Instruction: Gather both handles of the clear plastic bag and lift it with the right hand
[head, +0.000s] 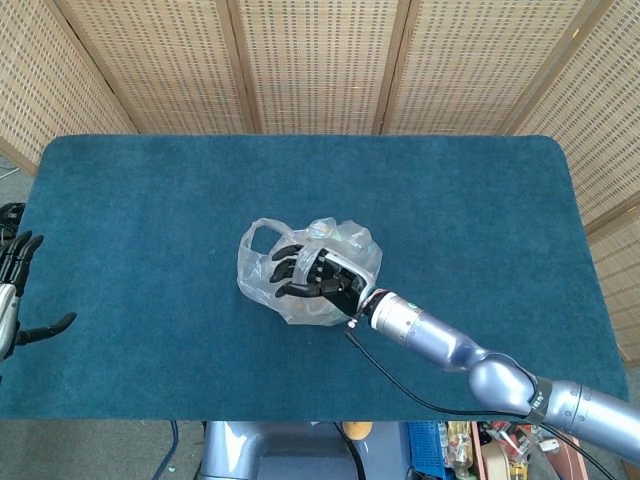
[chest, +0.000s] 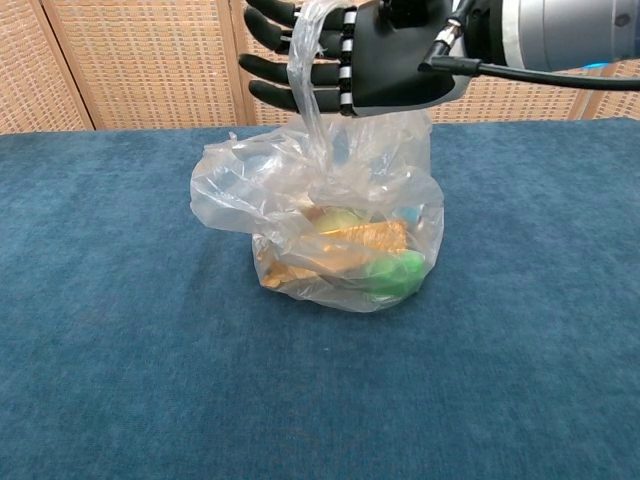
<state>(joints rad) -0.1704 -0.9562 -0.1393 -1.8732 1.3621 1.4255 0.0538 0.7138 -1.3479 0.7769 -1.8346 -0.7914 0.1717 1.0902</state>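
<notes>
Right hand (chest: 375, 50): above the bag, fingers partly curled, one handle looped over them, nothing clamped.
Left hand (head: 12, 295): at the worktop's left edge, fingers apart, holding nothing.
Worktop (head: 480, 220): blue cloth, carrying the bag near its middle.
Bag (chest: 330, 230): clear plastic, resting on the worktop, orange and green items inside.
Handle (chest: 305, 60): pulled upright across the right hand.
Second handle (head: 258, 233): lies loose at the bag's left side.
</notes>
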